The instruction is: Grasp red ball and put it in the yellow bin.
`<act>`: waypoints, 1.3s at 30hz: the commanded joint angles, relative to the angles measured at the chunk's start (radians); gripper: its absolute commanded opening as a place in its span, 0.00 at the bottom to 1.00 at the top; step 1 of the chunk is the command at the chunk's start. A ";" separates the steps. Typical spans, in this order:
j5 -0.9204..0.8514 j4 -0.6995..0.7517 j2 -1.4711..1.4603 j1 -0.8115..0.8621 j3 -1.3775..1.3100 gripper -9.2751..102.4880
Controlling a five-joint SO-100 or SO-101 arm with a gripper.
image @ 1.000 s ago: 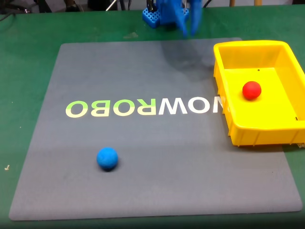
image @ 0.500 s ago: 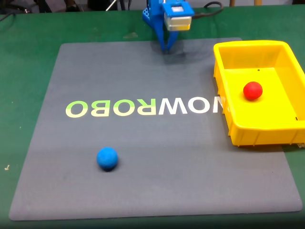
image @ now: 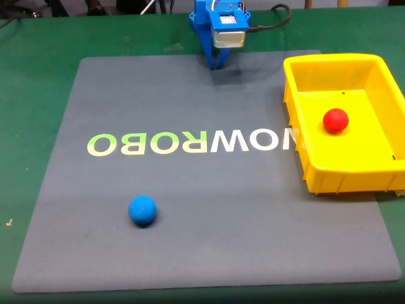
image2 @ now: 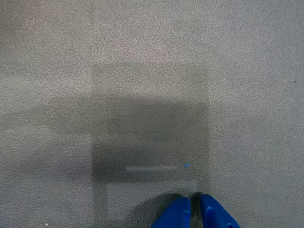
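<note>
The red ball (image: 335, 120) lies inside the yellow bin (image: 297, 114) at the right of the fixed view, resting on the bin's floor. My blue gripper (image: 217, 64) hangs folded at the far edge of the grey mat, well left of the bin, pointing down at the mat. In the wrist view the gripper (image2: 194, 205) shows two blue fingertips pressed together at the bottom edge, with nothing between them, just above bare grey mat.
A blue ball (image: 142, 210) sits on the grey mat (image: 190, 190) at the near left. The mat carries the letters NOWROBO across its middle. Green table surface (image: 38, 95) surrounds the mat. A black cable (image: 272, 22) runs from the arm's base.
The arm has swung back from the bin side and folded down at the far edge of the mat. The red ball stays in the bin; the blue ball has not moved.
</note>
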 commanded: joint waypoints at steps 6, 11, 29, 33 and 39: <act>-0.011 0.020 0.009 0.020 0.031 0.08; -0.011 0.020 0.009 0.020 0.031 0.08; 0.009 0.020 0.009 0.025 0.032 0.08; 0.018 0.018 0.009 0.026 0.032 0.08; 0.011 0.018 0.009 0.026 0.032 0.08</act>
